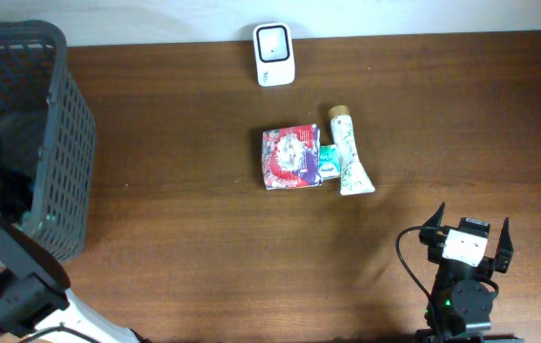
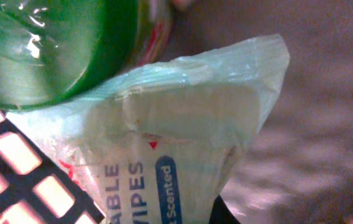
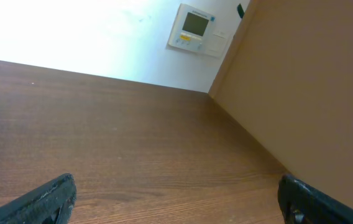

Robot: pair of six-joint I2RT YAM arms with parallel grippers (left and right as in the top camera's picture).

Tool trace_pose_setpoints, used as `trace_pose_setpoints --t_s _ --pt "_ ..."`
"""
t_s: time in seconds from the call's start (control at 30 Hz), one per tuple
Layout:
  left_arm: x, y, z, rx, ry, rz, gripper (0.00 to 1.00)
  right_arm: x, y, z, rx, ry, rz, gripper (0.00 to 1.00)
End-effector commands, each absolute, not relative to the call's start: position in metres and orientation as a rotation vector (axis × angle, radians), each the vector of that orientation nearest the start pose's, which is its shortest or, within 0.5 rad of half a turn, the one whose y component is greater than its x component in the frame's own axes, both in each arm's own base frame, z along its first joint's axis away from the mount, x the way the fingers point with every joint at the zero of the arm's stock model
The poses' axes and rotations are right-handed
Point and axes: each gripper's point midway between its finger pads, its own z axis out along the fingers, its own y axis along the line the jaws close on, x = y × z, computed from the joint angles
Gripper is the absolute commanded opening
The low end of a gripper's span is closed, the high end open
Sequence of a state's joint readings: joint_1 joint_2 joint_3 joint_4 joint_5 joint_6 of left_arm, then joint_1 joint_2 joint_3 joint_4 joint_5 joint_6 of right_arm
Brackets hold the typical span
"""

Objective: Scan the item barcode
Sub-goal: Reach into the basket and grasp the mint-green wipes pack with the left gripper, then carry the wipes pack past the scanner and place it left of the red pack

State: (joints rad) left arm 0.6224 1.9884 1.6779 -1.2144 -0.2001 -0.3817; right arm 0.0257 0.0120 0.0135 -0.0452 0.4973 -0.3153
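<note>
- R gripper, overhead: jaws spread wide, nothing between them, nothing held. Sits low-right over table, well apart from all items.
- Overhead, mid-table: red packet, small green box and white tube lie side by side in a row and seem to touch. Print too small to read.
- White scanner at far edge of table, beyond that row and apart from it.
- Grey mesh basket at far left. L arm is at its near side, bottom-left corner; gripper end can't be made out from above.
- L wrist: L gripper shows only one dark tip at bottom edge. Can't tell how far open it is or whether it has hold of anything.
- Wipes pack fills most of frame, v. close to cam: pale see-through wrap w/ white wad inside. Readable: "ABLE", "WIPES", and "Scented" on a blue oval; rest cut off.
- Green lid, glossy, top-left, overlaps pack's upper edge. Black basket mesh at bottom-left sits in front of pack's lower corner.
- R wrist: both fingers at bottom corners, far apart, bare table between.
- Wall panel w/ small screen on white wall past table; its text unreadable. Brown board stands along right side.
</note>
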Motion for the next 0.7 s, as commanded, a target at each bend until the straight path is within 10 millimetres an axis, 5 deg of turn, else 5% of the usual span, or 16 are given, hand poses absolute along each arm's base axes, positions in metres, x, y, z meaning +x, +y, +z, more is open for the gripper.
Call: trace_pose_setpoints --t_s 0.0,0.1,0.23,0.37,0.47,0.5,0.57,0.67 --pt "0.354 0.238 0.176 -1.361 2.569 0.026 0.0 0.227 -0.079 0.164 0.123 1.645 -0.633 0.99" --pt "0.392 0.21 0.253 -1.172 2.445 -0.124 0.0 0.227 -0.079 0.164 0.123 1.645 -0.633 0.99" --pt "0.412 0.178 0.338 -0.963 2.297 -0.136 0.0 0.227 -0.079 0.164 0.124 1.645 -0.634 0.99" --pt "0.418 0.115 0.397 -0.74 2.217 -0.187 0.0 0.227 -0.079 0.164 0.123 1.645 -0.633 0.99" --pt "0.425 0.044 0.405 -0.546 2.261 -0.267 0.0 0.227 -0.079 0.164 0.123 1.645 -0.633 0.99" --pt "0.429 0.003 0.401 -0.399 2.306 -0.296 0.0 0.227 -0.079 0.164 0.123 1.645 -0.633 0.99" --pt "0.431 -0.044 0.388 -0.216 2.371 -0.313 0.0 0.227 -0.079 0.164 0.123 1.645 -0.633 0.99" --pt "0.432 -0.105 0.331 -0.06 2.537 -0.206 0.0 0.227 -0.079 0.164 0.123 1.645 -0.633 0.99"
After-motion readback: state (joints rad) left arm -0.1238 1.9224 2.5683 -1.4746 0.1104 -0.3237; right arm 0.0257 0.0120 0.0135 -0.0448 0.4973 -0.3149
